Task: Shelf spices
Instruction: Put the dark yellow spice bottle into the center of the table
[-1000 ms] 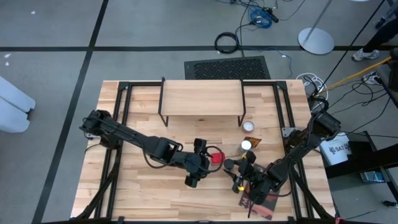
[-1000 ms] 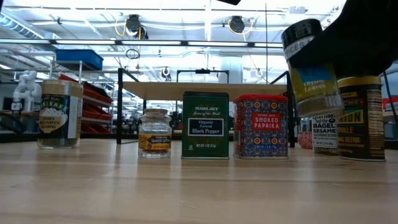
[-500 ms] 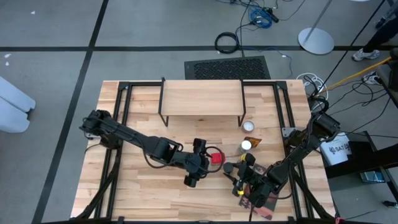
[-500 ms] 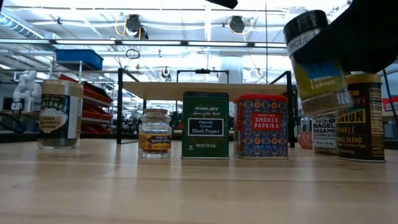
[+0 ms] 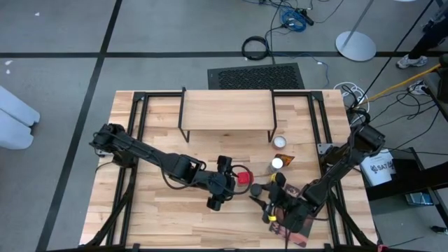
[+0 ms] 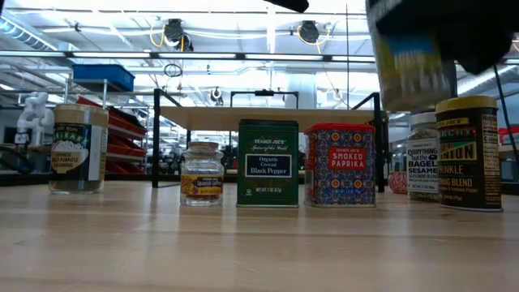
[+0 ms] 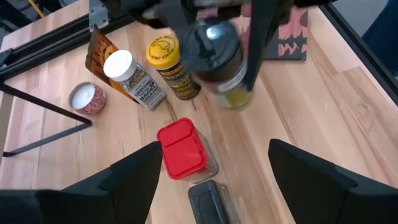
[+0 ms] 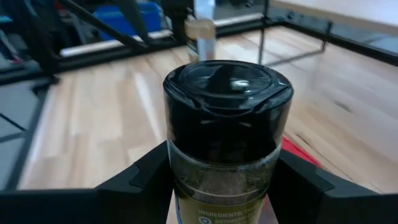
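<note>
The right gripper [image 8: 221, 186] has its jaws shut tight on a black-topped jar [image 8: 225, 134], up off the bench [image 5: 161, 217]; the left gripper [image 7: 208, 171] waits with jaws open over the red tin [image 7: 181, 148]; the shelf [image 5: 227, 110] is well apart, so a tilt might drop the jar on other spices.

The tabletop [image 5: 154, 210] is pale wooden planking with a smooth, matt finish, and the shelf [image 5: 227, 110] has a like wooden plank on thin black metal legs. The black-capped jar [image 8: 225, 146] is clear and glossy under a shiny plastic lid. The pepper tin [image 6: 268, 162] and paprika tin [image 6: 340, 164] look like printed metal.
</note>
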